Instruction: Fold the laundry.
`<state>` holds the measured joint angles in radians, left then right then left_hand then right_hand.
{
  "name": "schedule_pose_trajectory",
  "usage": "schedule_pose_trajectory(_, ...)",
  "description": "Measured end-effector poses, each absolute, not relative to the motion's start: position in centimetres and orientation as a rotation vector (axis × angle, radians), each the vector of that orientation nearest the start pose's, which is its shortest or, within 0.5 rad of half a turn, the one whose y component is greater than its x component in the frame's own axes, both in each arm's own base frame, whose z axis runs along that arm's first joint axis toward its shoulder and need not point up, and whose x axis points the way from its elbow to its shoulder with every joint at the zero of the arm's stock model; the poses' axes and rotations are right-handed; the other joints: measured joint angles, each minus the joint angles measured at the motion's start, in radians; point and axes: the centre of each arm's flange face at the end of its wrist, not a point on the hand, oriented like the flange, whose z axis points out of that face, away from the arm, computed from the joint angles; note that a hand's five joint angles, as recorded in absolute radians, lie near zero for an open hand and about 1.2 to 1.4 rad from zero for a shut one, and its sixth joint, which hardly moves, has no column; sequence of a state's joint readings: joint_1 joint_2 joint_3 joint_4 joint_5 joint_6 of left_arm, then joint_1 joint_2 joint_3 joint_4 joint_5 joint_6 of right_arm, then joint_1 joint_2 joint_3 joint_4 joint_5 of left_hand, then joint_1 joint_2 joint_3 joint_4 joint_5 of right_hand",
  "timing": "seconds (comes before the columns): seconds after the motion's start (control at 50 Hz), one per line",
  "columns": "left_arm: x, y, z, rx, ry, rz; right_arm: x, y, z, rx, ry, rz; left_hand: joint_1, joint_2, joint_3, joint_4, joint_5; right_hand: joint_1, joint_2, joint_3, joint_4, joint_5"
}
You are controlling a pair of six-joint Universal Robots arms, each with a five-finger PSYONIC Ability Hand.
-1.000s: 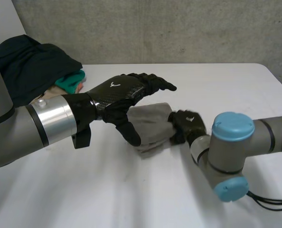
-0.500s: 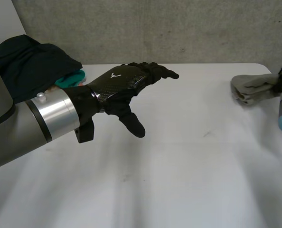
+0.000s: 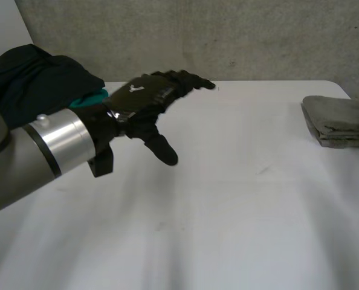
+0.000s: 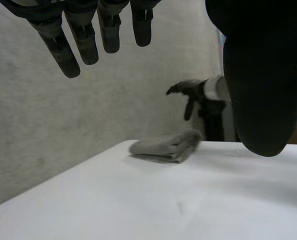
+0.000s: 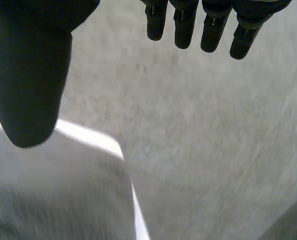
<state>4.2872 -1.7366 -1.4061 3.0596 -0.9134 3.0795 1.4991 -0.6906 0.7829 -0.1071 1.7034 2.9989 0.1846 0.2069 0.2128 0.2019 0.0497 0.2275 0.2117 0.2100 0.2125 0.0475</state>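
left hand (image 3: 144, 101): fingers spread, empty, above table (image 3: 228, 205) | right hand (image 5: 28, 70): fingers spread, apart from folded grey cloth (image 3: 339, 119)

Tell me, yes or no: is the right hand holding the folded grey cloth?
No: the folded grey cloth lies on the white table, and the right hand hangs above it, open and apart from it.

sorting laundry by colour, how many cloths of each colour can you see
grey cloth: 1
dark cloth: 1
teal cloth: 1
total: 3
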Motion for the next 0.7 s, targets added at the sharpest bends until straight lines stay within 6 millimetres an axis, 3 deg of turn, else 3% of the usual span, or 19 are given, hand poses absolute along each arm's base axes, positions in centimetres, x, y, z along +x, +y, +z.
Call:
schedule_pose_trajectory(0.06,-28.6,-22.8,31.2,-0.782,-1.683,1.557,11.7,-46.3,23.8,-0.088,2.249,-2.532,0.0,0.0,0.0,0.0,0.0,0.0,0.0,0.0,0.0,0.0)
schedule_pose_trajectory(0.08,-27.6,-24.0,31.9,-0.716,-1.709,1.651,13.9,-44.4,24.9,-0.193,2.123,-2.587,0.0,0.0,0.0,0.0,0.0,0.0,0.0,0.0,0.0,0.0)
schedule_pose_trajectory(0.18,-23.6,-28.9,33.3,-0.483,-1.782,1.981,19.0,-38.6,27.0,-0.453,1.779,-2.686,0.0,0.0,0.0,0.0,0.0,0.0,0.0,0.0,0.0,0.0)
schedule_pose_trajectory(0.26,-18.7,-35.1,32.7,-0.331,-1.87,2.292,25.0,-31.1,25.6,-0.837,1.519,-2.54,0.0,0.0,0.0,0.0,0.0,0.0,0.0,0.0,0.0,0.0)
schedule_pose_trajectory(0.3,-16.9,-37.9,31.6,-0.333,-1.924,2.386,26.6,-28.6,24.3,-0.949,1.501,-2.429,0.0,0.0,0.0,0.0,0.0,0.0,0.0,0.0,0.0,0.0)
schedule_pose_trajectory(0.32,-16.6,-38.4,31.3,-0.338,-1.937,2.402,26.8,-28.3,24.1,-0.961,1.503,-2.413,0.0,0.0,0.0,0.0,0.0,0.0,0.0,0.0,0.0,0.0)
schedule_pose_trajectory(0.34,-15.4,-40.3,30.1,-0.365,-1.982,2.451,27.5,-27.1,23.1,-1.01,1.527,-2.337,0.0,0.0,0.0,0.0,0.0,0.0,0.0,0.0,0.0,0.0)
schedule_pose_trajectory(0.44,-12.2,-46.5,25.1,-0.515,-2.136,2.55,28.2,-25.3,20.0,-1.085,1.711,-2.11,0.0,0.0,0.0,0.0,0.0,0.0,0.0,0.0,0.0,0.0)
schedule_pose_trajectory(0.52,-10.2,-50.7,20.8,-0.622,-2.208,2.589,27.8,-25.6,18.3,-1.084,1.848,-2.023,0.0,-0.002,0.0,0.0,0.0,0.0,0.0,0.0,0.0,0.0)
schedule_pose_trajectory(0.6,-9.0,-53.5,17.5,-0.66,-2.224,2.611,27.0,-26.4,17.3,-1.065,1.931,-2.003,0.001,-0.001,0.0,0.0,0.0,0.0,0.0,0.0,0.0,0.0)
schedule_pose_trajectory(0.64,-8.6,-54.4,16.2,-0.662,-2.224,2.619,26.6,-26.8,17.1,-1.055,1.952,-2.005,0.115,0.094,0.092,0.1,0.087,0.0,0.0,0.0,0.0,0.0)
schedule_pose_trajectory(0.7,-8.3,-55.3,15.1,-0.649,-2.214,2.639,26.0,-27.2,16.9,-1.04,1.974,-2.013,0.606,0.601,0.578,0.575,0.532,0.0,0.0,0.0,0.0,0.0)
